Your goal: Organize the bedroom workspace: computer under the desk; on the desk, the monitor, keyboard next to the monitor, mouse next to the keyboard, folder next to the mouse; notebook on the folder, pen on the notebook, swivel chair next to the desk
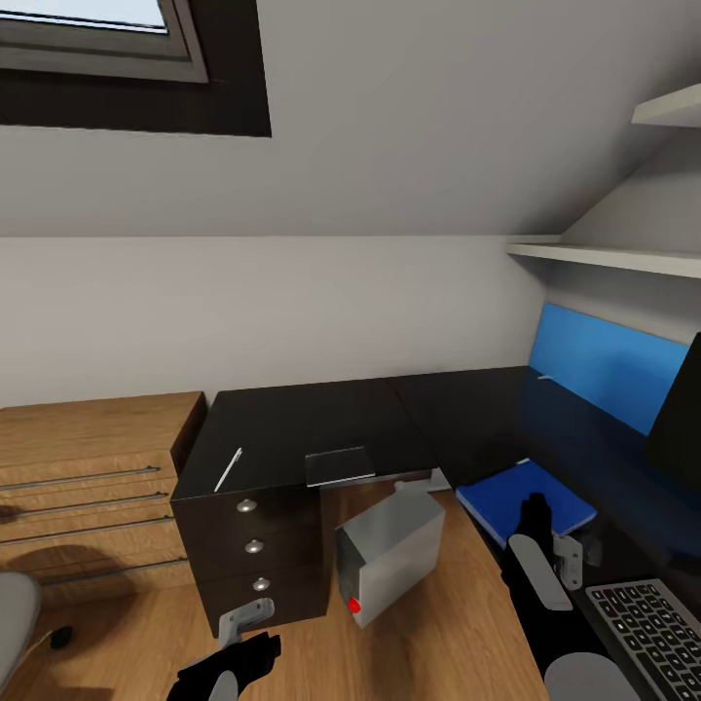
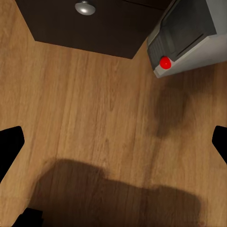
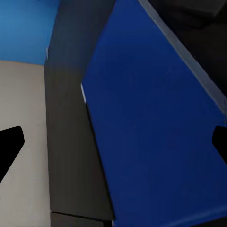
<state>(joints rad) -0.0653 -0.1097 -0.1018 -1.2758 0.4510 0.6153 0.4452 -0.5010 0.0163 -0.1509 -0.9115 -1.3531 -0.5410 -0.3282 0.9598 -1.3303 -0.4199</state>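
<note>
The folder (image 1: 526, 501) lies flat on the bench (image 1: 321, 428) at its front edge, by the inner corner, and the right gripper (image 3: 113, 142) hovers just above it, fingers apart and empty. Judged step: settle the folder, then fetch the notebook (image 1: 339, 465) from the left wing's front edge. The left gripper (image 2: 113, 142), fingers apart, hangs over the floor near the tilted computer (image 1: 389, 555). Approach the thin notebook squarely.
</note>
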